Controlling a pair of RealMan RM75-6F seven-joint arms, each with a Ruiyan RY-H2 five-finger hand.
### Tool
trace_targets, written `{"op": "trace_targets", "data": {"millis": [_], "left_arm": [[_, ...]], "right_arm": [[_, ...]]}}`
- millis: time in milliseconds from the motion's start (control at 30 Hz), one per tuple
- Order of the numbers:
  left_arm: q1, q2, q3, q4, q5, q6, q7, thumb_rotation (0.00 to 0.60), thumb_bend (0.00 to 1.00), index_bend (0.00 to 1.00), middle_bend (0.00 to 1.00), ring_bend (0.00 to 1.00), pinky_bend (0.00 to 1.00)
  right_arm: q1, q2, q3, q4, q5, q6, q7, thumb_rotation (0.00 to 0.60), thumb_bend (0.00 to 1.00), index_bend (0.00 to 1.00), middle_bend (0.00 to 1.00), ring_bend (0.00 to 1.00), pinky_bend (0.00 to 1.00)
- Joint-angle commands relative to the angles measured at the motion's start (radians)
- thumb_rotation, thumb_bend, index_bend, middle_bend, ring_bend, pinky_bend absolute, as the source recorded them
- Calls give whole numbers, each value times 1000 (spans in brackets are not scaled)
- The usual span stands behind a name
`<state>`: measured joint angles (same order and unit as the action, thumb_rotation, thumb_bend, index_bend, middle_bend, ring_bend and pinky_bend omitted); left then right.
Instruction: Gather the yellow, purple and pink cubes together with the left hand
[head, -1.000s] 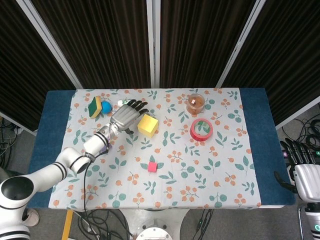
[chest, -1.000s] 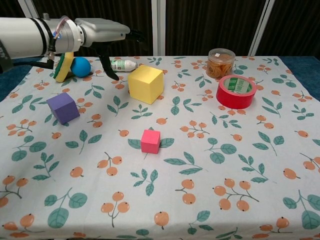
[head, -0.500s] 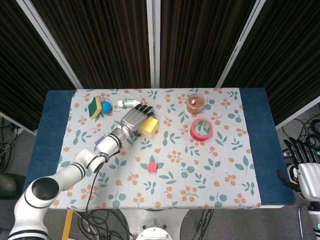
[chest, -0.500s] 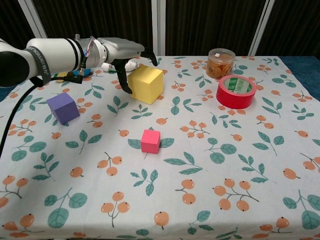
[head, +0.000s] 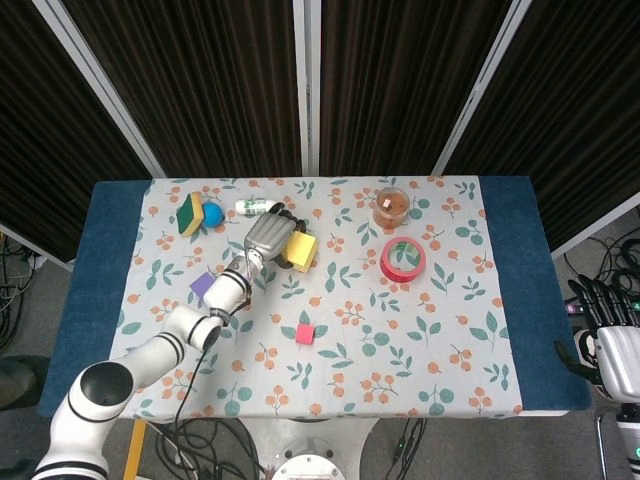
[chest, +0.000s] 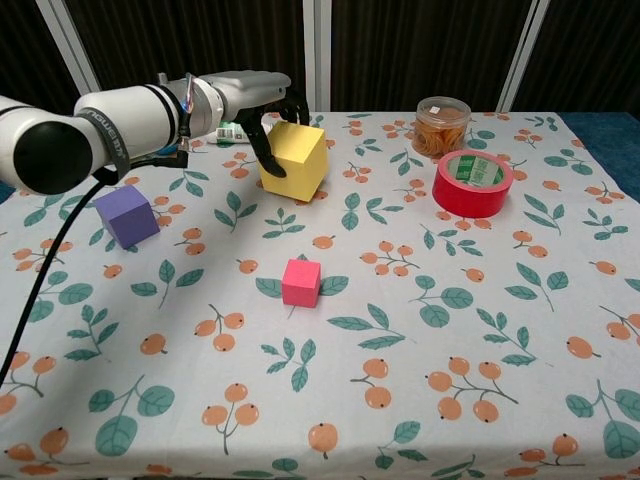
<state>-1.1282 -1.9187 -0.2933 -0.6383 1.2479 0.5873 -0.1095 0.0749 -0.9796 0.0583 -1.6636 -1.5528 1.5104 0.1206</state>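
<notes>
Left hand (chest: 262, 98) grasps the yellow cube (chest: 294, 160), tilted, beyond the pink cube (chest: 301, 281); purple cube (chest: 126, 215) sits to its left.

Three cubes, one yellow cube (chest: 294, 160), one purple cube (chest: 127, 215), one pink cube (chest: 301, 282), one red tape roll (chest: 472, 183), one lidded jar (chest: 442, 125), one blue ball (head: 212, 215), one sponge (head: 190, 214), one small bottle (head: 252, 206)
</notes>
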Motion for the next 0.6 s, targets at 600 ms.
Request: {"op": "trace_targets", "data": {"millis": [600], "left_arm": [[108,209,18,-504,-622,194,628,600,149,478,471,251,121]], "right_arm": [[-8,-11,-14,17,-42,26,24,600,215,0,39,0,41]]}}
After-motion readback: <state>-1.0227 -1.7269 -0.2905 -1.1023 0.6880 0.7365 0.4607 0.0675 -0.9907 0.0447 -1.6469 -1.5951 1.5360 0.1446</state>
